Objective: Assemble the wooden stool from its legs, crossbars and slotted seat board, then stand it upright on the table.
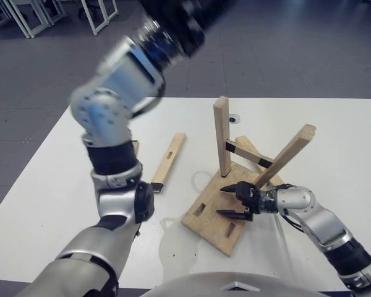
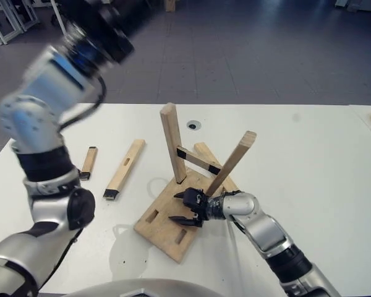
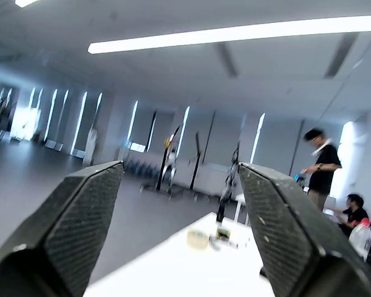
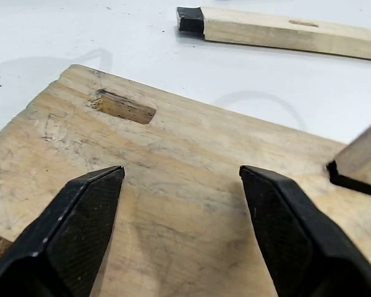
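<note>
Slotted seat board (image 1: 213, 219) is lying flat on the white table (image 1: 334, 136), directly under the fingertips of the right gripper (image 1: 221, 201), whose fingers are spreading wide and gripping nothing. Two legs are standing in the board behind those fingers: an upright leg (image 1: 221, 136) and a tilted leg (image 1: 284, 156) leaning away, with a black-ended crossbar (image 1: 250, 154) joining them. A loose leg (image 1: 169, 161) is lying well beyond the fingertips, past the board's far edge, its long axis running roughly parallel with the line from one fingertip to the other. The right arm is the nearer one. The left gripper (image 3: 179, 229) is pointing up into the room, well apart from every part, its fingers also wide and holding nothing.

The right wrist view is giving the close detail: an empty slot (image 4: 122, 106) just ahead of one finger, the upright leg's black foot beside the other. The right eye view is adding a short piece (image 2: 88, 162) lying farther off.
</note>
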Controlling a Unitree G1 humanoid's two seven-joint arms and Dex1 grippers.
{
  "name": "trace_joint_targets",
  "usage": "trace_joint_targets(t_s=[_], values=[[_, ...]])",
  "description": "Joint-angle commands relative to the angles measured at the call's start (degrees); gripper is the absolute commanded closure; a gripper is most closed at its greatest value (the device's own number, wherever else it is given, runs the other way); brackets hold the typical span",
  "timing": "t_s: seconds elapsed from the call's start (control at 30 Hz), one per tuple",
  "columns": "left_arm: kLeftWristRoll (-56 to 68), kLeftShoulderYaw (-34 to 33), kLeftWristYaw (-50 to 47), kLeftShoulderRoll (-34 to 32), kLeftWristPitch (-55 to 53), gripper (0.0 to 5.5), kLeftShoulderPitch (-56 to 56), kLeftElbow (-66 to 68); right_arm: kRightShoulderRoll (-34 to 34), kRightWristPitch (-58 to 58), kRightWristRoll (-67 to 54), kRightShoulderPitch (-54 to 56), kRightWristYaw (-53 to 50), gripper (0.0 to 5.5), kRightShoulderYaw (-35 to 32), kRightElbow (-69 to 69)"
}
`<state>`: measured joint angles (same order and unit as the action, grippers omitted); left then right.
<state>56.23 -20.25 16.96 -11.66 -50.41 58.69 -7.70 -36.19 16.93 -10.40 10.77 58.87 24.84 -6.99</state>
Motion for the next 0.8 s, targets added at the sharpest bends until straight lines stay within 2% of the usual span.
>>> trace_joint_targets(t_s=[0.03,0.13,0.2,0.33,0.43,0.5,0.6,0.7,0.8], values=[[5.8,-3.4,-2.2,-3.4,-1.7,2.06,3.1,-0.7,-2.0,-5.2,4.0,14.1,10.8,2.05,1.0,20.2],[4.7,-1.7,-3.9,-4.5,-1.5,2.06,1.1,-0.7,2.8,-8.0,4.6,23.6,12.1,2.05,0.4,28.8],[3.5,-1.0,-4.6,-5.2,-0.9,2.06,-1.0,-0.9,4.2,-6.5,2.6,23.3,11.8,2.05,-1.6,26.5],[1.7,-3.2,-8.0,-8.1,-0.6,2.06,-7.3,-2.7,2.7,-1.2,-0.7,16.1,9.3,2.05,-5.6,12.9],[-1.5,-7.3,-11.0,-13.0,-1.3,2.06,-16.5,-3.8,-0.7,5.6,-4.1,8.7,6.4,2.05,-10.4,-1.6],[-7.9,-7.4,-11.4,-17.5,-1.6,2.06,-27.9,-5.4,-2.6,10.7,-5.0,2.5,1.1,2.05,-15.4,-11.5],[-16.1,-3.2,-11.3,-19.0,-0.6,2.06,-44.6,-9.2,3.0,20.6,-6.5,-5.7,-13.1,2.05,-22.4,-24.3],[-21.4,1.7,-10.9,-16.1,1.7,2.06,-53.9,-8.9,9.8,27.2,-7.4,-10.2,-23.3,2.05,-20.6,-32.3],[-25.9,4.8,-10.0,-15.2,5.0,2.06,-56.5,-5.2,11.4,30.8,-8.8,-10.7,-26.4,2.05,-18.7,-35.3]])
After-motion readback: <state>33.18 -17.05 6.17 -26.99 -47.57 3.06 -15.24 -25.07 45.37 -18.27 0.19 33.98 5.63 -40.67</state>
